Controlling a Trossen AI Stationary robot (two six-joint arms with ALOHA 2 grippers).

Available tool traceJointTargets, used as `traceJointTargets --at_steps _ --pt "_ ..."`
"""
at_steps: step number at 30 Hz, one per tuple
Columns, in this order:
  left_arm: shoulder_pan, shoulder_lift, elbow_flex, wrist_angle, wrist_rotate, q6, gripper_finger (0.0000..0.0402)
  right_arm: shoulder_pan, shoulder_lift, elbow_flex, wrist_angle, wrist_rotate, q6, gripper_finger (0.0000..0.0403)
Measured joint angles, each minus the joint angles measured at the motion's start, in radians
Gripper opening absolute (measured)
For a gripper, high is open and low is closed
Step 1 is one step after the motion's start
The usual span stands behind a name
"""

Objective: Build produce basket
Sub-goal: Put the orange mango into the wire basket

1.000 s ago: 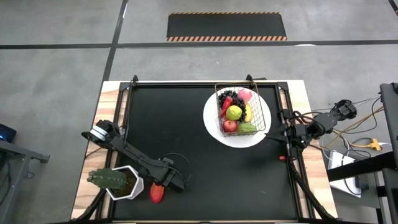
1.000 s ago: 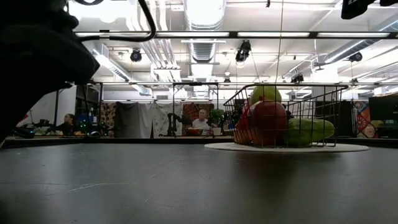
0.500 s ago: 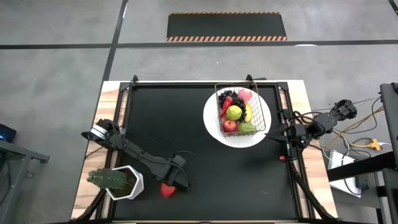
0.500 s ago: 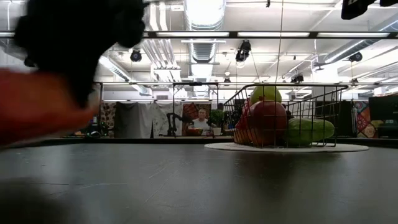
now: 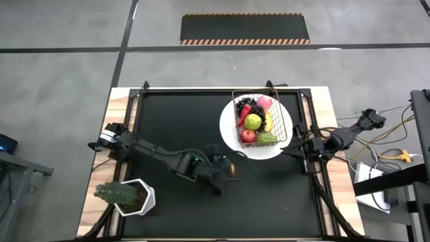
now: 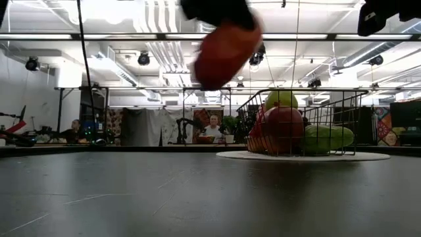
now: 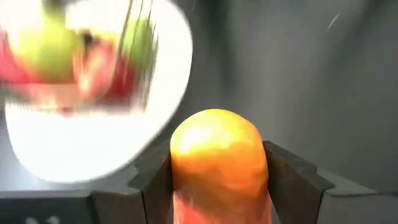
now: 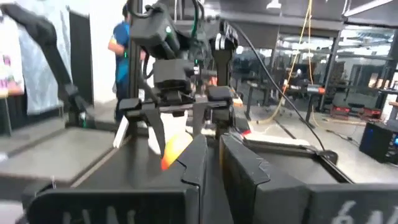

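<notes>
black matting covers the counter (image 5: 168, 121), and seen from above, a round white plate (image 5: 232, 138) carries the small square wire-mesh basket (image 5: 287, 128) of toy produce (image 5: 252, 122). just beside the plate, toward the counter's middle, the left hand (image 5: 227, 168) is clamped on a red-orange toy fruit (image 5: 230, 168). the right hand (image 5: 304, 149) waits at the counter's edge beyond the plate, fingers together.

at counter height, that fruit (image 6: 222, 52) hangs in the air, higher than the basket (image 6: 299, 122) on the plate (image 6: 368, 157).

from the left wrist, dark fingers (image 7: 289, 183) press both sides of the fruit (image 7: 219, 165), with the plate (image 7: 74, 146) close ahead.

from the right wrist, the shut fingers (image 8: 239, 171) point toward the left arm and its fruit (image 8: 174, 151).
</notes>
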Motion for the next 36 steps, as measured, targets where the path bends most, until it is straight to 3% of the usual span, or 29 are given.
traceJointTargets --at_steps 5,12,18,24,36 --pt "0.05 -0.01 -0.03 0.218 0.029 0.337 0.0199 0.0 0.035 -0.062 0.186 0.04 0.055 0.007" --pt "0.108 -0.012 -0.058 0.412 0.142 0.581 0.02 0.0 0.104 -0.041 0.202 0.16 0.12 0.0171" --pt "0.14 -0.029 -0.117 0.541 0.196 0.646 0.02 -0.002 0.212 0.019 0.203 0.218 0.11 0.024" --pt "0.153 -0.068 -0.142 0.645 0.198 0.698 0.0201 -0.002 0.32 0.086 0.203 0.235 0.082 0.028" --pt "0.175 -0.192 -0.346 0.964 0.201 0.719 0.0201 -0.011 0.512 0.19 0.215 0.233 0.062 0.029"
